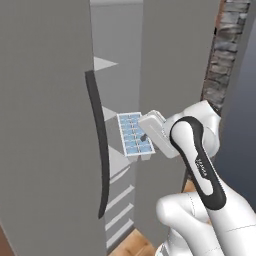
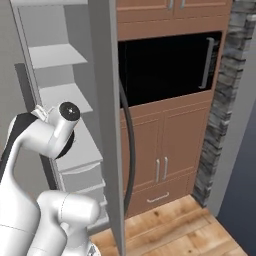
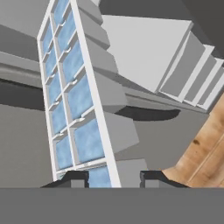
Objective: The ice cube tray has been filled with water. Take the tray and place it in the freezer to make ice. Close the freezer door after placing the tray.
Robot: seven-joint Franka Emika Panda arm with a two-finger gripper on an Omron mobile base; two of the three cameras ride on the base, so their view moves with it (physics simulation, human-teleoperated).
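Hand view: the gripper (image 3: 111, 178) is clamped on one ice cube tray (image 3: 74, 92), which reaches ahead of it, still outside the open freezer (image 1: 120, 60); two rows of blue cells, no readable writing.

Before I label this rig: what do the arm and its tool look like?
The arm has glossy white rounded shells with black joint bands, one bearing small white lettering. A round white joint cap has a dark centre. The tool ends in two small dark fingertips.
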